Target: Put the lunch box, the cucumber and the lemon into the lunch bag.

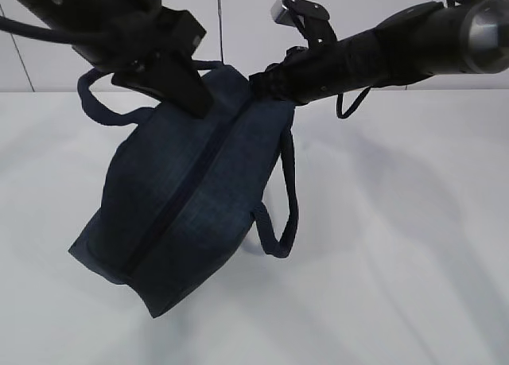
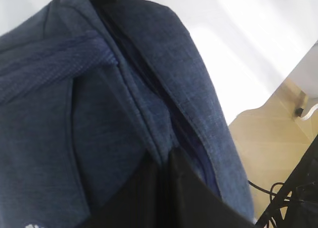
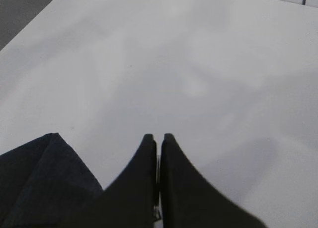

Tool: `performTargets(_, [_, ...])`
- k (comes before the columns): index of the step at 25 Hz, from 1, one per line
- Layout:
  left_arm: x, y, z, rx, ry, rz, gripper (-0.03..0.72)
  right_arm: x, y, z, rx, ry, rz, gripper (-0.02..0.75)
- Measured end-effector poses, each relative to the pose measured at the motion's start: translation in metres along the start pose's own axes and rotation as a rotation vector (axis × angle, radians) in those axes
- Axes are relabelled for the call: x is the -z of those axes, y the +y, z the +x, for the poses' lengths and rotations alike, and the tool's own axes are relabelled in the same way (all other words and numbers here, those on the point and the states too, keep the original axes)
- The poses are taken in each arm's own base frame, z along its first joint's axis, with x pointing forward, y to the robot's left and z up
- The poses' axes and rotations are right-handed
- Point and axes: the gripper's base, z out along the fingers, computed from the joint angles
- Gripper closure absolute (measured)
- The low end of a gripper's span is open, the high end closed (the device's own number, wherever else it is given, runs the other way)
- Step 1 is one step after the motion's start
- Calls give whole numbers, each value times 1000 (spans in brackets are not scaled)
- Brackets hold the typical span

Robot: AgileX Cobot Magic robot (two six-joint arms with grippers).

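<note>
The dark navy lunch bag (image 1: 191, 198) hangs tilted above the white table, held up at its top end by both grippers. Its zipper line (image 1: 179, 198) runs down the middle and looks closed. My left gripper (image 1: 199, 102) is shut on the bag's fabric beside the zipper, as the left wrist view (image 2: 166, 161) shows. My right gripper (image 1: 269, 80) is at the bag's top corner, its jaws shut (image 3: 158, 136) with a thin metal sliver between them, apparently the zipper pull. The lunch box, the cucumber and the lemon are out of view.
One loop handle (image 1: 284, 198) dangles on the bag's right, the other (image 1: 99, 102) sticks out at the upper left. The white table (image 1: 398, 246) spreads below. The left wrist view shows the table edge, with yellowish floor and black cables (image 2: 278, 198) beyond it.
</note>
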Motion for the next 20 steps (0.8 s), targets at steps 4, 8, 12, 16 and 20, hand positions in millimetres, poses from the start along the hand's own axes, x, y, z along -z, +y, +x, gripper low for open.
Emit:
performTargets(4, [-16,7,-2,17,24,-3,697,1,-3,-1,2,-5,20,738])
performTargets(8, [-26,12,-4,31,26,-6,697,1,-4,-1,5,-5,24,738])
performTargets(12, [-34,15,-5,40,25,-9,697,1,-4,0,7,-4,25,738])
performTargets(16, [-35,16,-6,41,17,-12,697,1,-4,0,7,-4,25,738])
performTargets(20, [-35,16,-7,41,6,-14,697,1,-4,0,13,-4,25,703])
